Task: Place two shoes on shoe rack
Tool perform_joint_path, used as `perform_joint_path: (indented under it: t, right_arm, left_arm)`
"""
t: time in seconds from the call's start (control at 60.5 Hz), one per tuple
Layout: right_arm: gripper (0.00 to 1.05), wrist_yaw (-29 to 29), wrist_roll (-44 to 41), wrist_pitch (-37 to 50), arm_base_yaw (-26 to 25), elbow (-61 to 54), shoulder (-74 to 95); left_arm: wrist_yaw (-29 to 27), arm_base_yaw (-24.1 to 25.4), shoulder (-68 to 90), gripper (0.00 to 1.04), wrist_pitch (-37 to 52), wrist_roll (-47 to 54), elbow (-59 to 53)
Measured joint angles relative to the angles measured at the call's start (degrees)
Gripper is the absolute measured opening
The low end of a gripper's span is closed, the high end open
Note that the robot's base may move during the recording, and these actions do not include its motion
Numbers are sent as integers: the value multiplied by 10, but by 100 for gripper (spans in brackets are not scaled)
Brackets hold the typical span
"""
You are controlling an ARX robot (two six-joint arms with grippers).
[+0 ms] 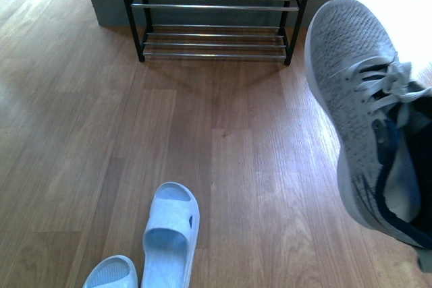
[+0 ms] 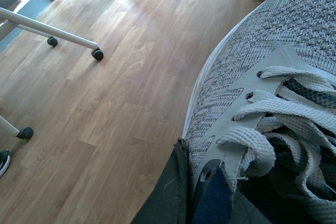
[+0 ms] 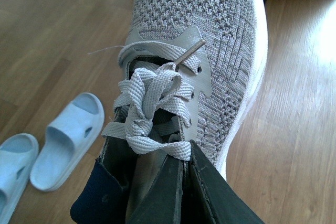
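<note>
**While one raised sneaker hangs short of the shoe rack, the other sneaker shows only in close-up**

Though the front view cuts off its heel, the raised sneaker is plainly in the air. It is in front of the shoe rack and off its right end, apart from it, with its toe tilted up toward the right post. The right wrist view shows the right end effector clenched on the collar beside the laces, one dark finger inside and one outside.

The other sneaker fills the right side of the left wrist view, its toe and heel both out of frame. One finger of the left end effector presses the outer wall of the collar, and its partner is mostly lost in the navy lining. The grip reads as clamped on the other sneaker. Where this shoe sits relative to the shoe rack cannot be told, and whether its sole touches the floor is unclear.

Only two lower tiers of the shoe rack show, because the picture's top edge trims the rest. Two pale blue slippers lie on the floor well in front of the shoe rack, and the nearer one is cut off at the bottom.
</note>
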Motion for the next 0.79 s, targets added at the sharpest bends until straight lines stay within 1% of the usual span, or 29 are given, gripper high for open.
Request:
perform_joint_path:
  t: [0.066, 0.165, 0.198, 0.265, 0.331, 0.794]
  right_arm:
    - [1, -27, -31, -66, -18, -29, -125]
    - [1, -90, -61, -182, -59, -54, -320]
    - [1, -95, -67, -204, -67, -60, -372]
    - [1, -100, -76, -214, -74, -65, -441]
    - [1, -104, -80, -214, -75, -62, -464]
    - [1, -104, -90, -216, -76, -67, -466]
  left_arm:
    - [0, 0, 0, 1, 0, 0, 0]
    - [0, 0, 0, 1, 0, 0, 0]
    - [0, 0, 0, 1, 0, 0, 0]
    - [0, 0, 0, 1, 0, 0, 0]
    - [0, 0, 0, 1, 0, 0, 0]
    - [-1, 0, 0, 1, 0, 0, 0]
